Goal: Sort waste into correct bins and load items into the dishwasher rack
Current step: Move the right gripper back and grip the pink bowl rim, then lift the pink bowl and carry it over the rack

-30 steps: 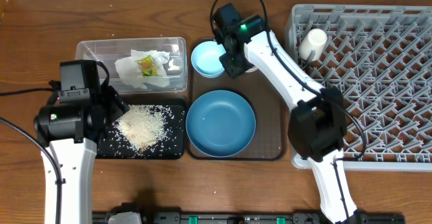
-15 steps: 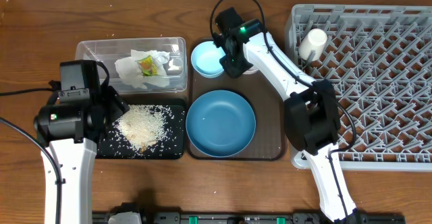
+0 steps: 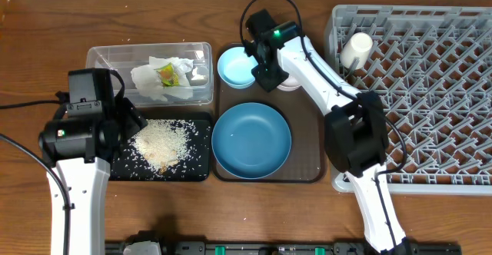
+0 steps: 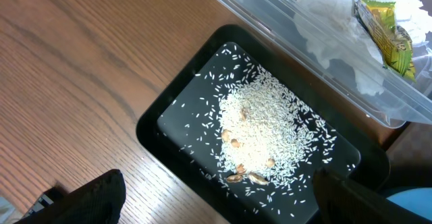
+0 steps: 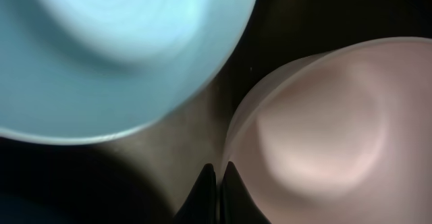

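pale pink bowl cropped, light-blue bowl blurred

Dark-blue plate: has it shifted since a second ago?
No. The dark-blue plate sits in the same spot on the brown serving tray, its left rim just as close to the black tray as before.

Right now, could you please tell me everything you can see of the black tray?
The black tray is a shallow, glossy rectangle with rounded corners, plastic by its look. It lies flat on the wooden table, close along the clear tub and left of the brown tray. It holds a heap of white rice, stray grains around it and a few brown bits. The open left gripper hovers above it without touching.
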Robot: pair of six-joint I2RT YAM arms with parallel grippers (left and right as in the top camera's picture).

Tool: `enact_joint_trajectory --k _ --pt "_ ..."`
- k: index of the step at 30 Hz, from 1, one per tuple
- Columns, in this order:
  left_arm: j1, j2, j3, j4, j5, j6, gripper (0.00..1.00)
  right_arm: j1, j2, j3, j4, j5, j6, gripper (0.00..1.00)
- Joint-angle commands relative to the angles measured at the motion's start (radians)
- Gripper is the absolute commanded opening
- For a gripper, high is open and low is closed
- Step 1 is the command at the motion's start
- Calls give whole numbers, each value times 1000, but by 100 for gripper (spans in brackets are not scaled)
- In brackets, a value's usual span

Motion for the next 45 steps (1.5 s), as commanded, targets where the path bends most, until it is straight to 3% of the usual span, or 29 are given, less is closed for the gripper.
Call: enact_joint_trajectory --k 1,12,26,42,45 --pt "5 -2 20 -3 -12 -2 91 -5 -123 2 -14 -71 0 1" --pt "5 -2 20 -3 -12 -2 91 -140 -413 2 -183 -248 8 1" --pt "5 -2 20 -3 -12 -2 91 -465 -426 -42 -364 -750 -224 1" --pt "5 -2 20 -3 -12 -2 91 -752 -426 -425 -235 -1325 -493 1" --pt "5 -2 20 -3 -12 -2 91 -817 -426 -470 -225 -1345 -505 1"
